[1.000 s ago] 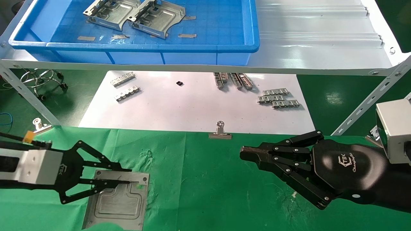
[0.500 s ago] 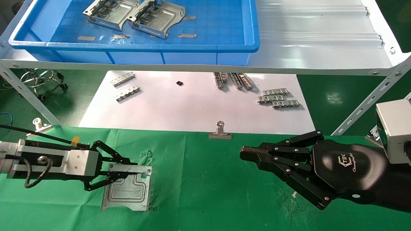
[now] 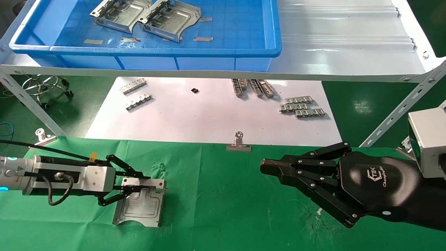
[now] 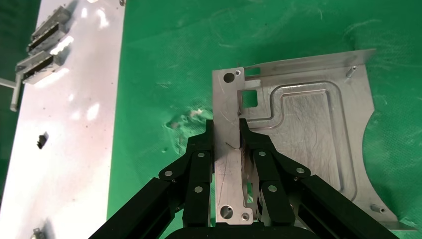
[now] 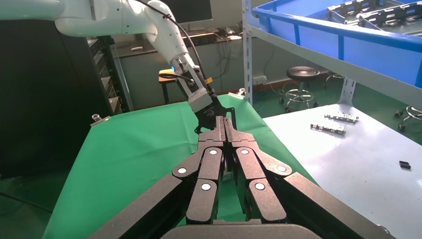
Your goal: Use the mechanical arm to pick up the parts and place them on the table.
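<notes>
**Left gripper clamps a plate low over the green cloth**

Down at the near-left part of the table [image 3: 223, 209], the left gripper [image 3: 134, 188] pinches a silver part [image 3: 139, 206] by its folded edge — the black fingers [image 4: 203, 149] are closed on either side of that upright strip, as the left wrist view shows plainly. The plate's embossed ridge, its square cut-out and its curved edge are all visible; it sits at or just above the wrinkled green cloth, and whether it actually touches the cloth cannot be told.

Measured from that held plate, the binder clip [image 3: 238, 143] on the cloth's far edge lies up and to the right, with the white paper sheet [image 3: 209, 115] just beyond it. On the paper lie several small notched strips [image 3: 301, 106] and a tiny black piece [image 3: 195, 90]. Farther still from the plate, on the white metal shelf [image 3: 348, 42], stands a blue bin [image 3: 226, 48] holding two more parts [image 3: 146, 15] side by side.

The right gripper [image 3: 266, 166] hangs well to the right of the held plate, above the cloth — its fingertips pressed together, gripping nothing, which the right wrist view confirms.
</notes>
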`<state>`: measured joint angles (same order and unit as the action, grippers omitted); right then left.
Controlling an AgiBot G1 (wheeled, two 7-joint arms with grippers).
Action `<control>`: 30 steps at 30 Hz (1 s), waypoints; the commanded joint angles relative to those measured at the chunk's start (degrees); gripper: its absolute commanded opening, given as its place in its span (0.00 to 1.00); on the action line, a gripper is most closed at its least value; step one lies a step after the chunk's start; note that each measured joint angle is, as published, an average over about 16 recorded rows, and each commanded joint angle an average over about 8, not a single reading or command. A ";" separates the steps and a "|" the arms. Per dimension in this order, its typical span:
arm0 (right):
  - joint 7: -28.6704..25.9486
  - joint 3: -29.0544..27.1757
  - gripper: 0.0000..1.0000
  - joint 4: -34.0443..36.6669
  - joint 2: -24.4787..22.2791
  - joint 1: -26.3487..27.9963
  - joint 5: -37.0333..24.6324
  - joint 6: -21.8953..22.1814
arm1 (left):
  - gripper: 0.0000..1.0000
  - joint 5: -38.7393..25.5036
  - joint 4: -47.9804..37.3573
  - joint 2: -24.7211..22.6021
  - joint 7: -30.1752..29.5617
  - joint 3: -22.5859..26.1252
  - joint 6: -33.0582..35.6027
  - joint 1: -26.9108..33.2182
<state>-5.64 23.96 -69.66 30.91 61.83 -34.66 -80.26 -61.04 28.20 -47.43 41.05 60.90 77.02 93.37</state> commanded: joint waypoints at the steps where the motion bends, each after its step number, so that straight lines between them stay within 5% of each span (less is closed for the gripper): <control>1: 0.00 0.00 0.00 0.00 0.00 0.00 0.00 0.00 | 1.00 -0.05 -0.42 -0.14 0.28 0.02 -0.13 -0.15; 11: 0.00 0.00 0.00 0.00 0.00 0.00 0.00 0.00 | 1.00 1.24 -1.07 0.03 -0.01 -0.75 0.63 0.48; 18: 0.00 0.00 0.01 0.00 0.00 0.00 0.00 0.00 | 1.00 3.12 2.78 3.18 -6.46 -0.84 7.87 2.24; 26: 0.00 0.00 0.96 0.00 0.00 0.00 0.00 0.00 | 1.00 4.44 6.66 4.07 -11.84 -4.76 8.58 -0.61; 30: 0.00 0.00 1.00 0.00 0.00 0.00 0.00 0.00 | 1.00 5.52 9.48 4.68 -14.75 -7.68 8.59 -2.88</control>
<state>-5.64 23.96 -69.66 30.91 61.83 -34.66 -80.26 -55.52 37.70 -42.75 26.28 53.21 85.61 90.48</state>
